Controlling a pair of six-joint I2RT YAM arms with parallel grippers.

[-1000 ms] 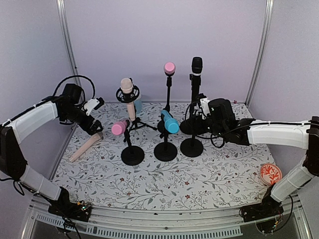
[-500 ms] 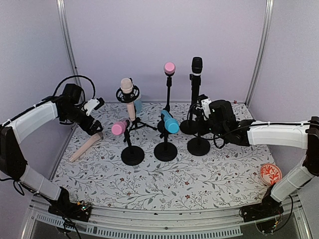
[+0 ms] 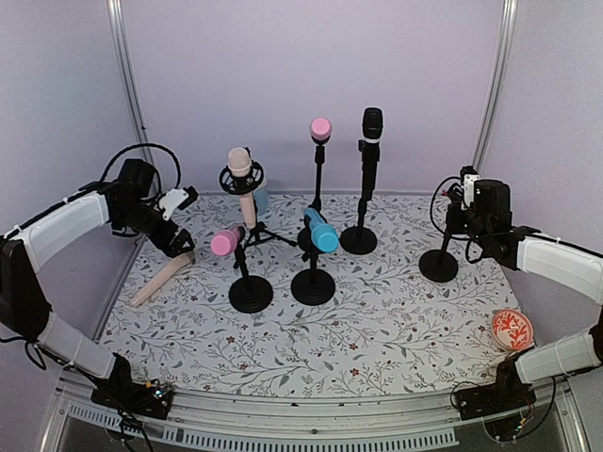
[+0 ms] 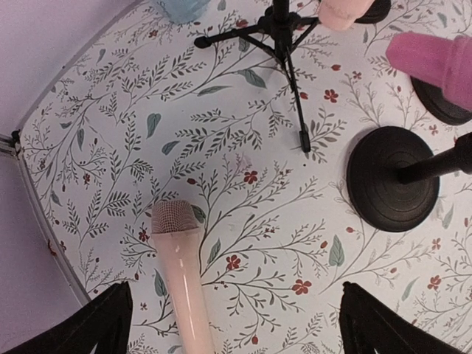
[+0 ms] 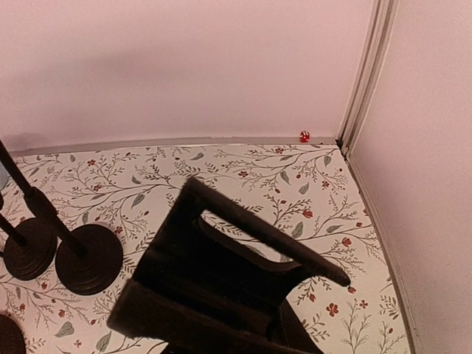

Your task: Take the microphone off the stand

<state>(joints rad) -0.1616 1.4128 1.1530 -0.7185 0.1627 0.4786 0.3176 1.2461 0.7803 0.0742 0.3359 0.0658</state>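
A pale pink microphone (image 3: 158, 280) lies flat on the floral mat at the left; in the left wrist view it (image 4: 181, 284) is just inside my left finger. My left gripper (image 3: 181, 245) hovers over it, open and empty (image 4: 234, 313). My right gripper (image 3: 460, 201) is shut on the top of an empty black stand (image 3: 439, 266) at the right of the mat. That stand's dark clip (image 5: 243, 273) fills the lower middle of the right wrist view and hides my fingers. Microphones still sit in the other stands: pink (image 3: 226, 242), blue (image 3: 321, 232), black (image 3: 372, 123), pink on a tall stand (image 3: 320, 129).
A beige microphone (image 3: 240, 168) sits in a shock mount on a tripod at the back. Round black bases (image 3: 251, 294) (image 3: 313, 286) (image 3: 358, 240) stand mid-mat. An orange disc (image 3: 512, 330) lies at the right front. Walls close in on the left, back and right.
My right gripper has carried the empty black stand from the middle of the mat to the right side. The left arm and the lying microphone have not moved.
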